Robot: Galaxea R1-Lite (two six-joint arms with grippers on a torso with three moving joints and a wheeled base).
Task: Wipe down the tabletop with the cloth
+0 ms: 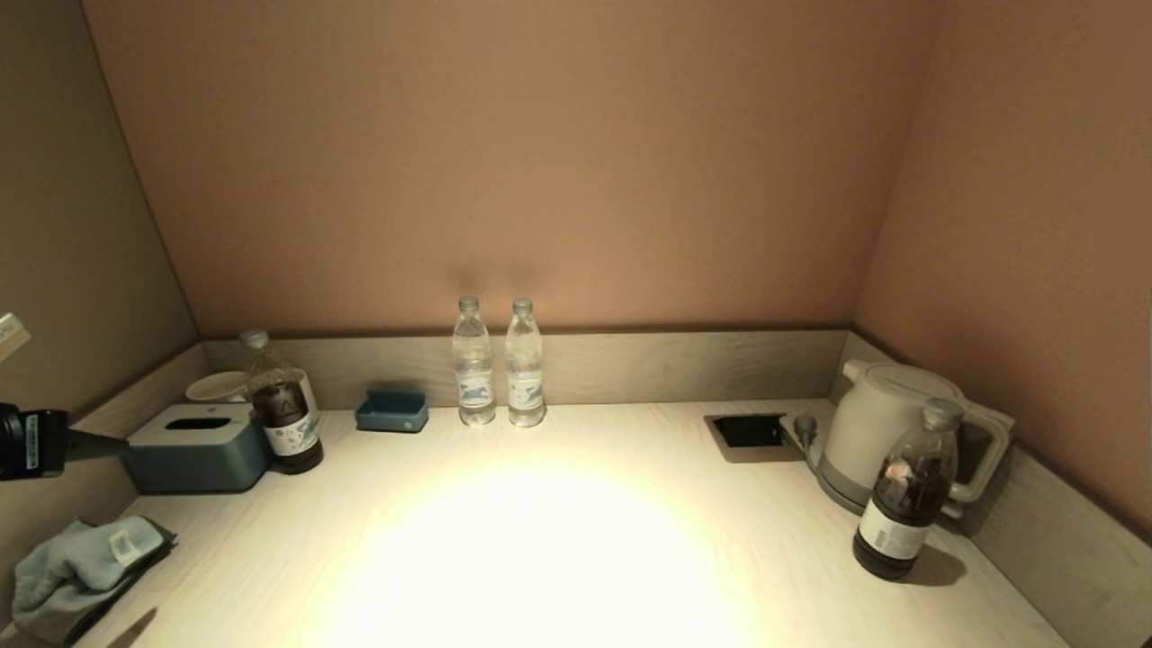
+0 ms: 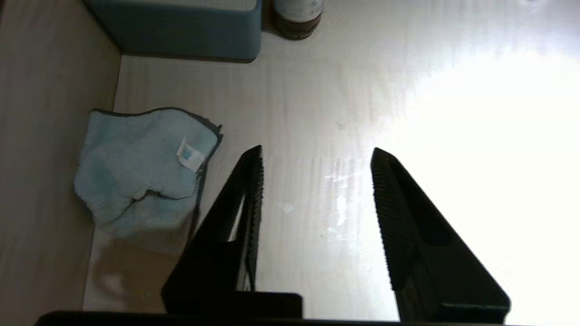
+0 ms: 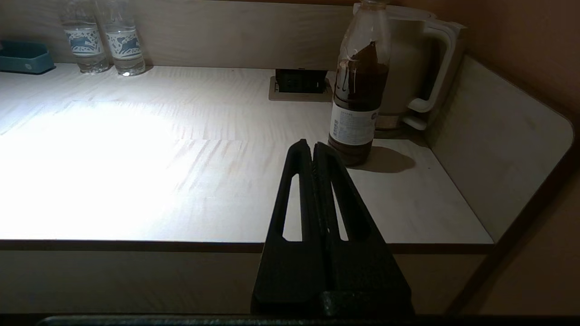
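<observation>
a: state of the left gripper (image 2: 317,151)?
b: jaws about half open, closing, holding nothing, above bare bench (image 2: 317,113) just beside the cloth (image 2: 140,172).
a: right gripper (image 3: 312,145)?
b: jaws clenched together, empty, at the bench's front edge near one dark bottle (image 3: 358,90).
a: cloth position?
b: crumpled at the front left corner of the bench.
a: count?
b: one cloth, two clear water bottles (image 1: 498,364), two dark bottles, one kettle (image 1: 886,432), one tissue box (image 1: 198,445).

Labels on the bottles (image 1: 474,393) and the cloth's tag (image 2: 189,154) — none legible.
</observation>
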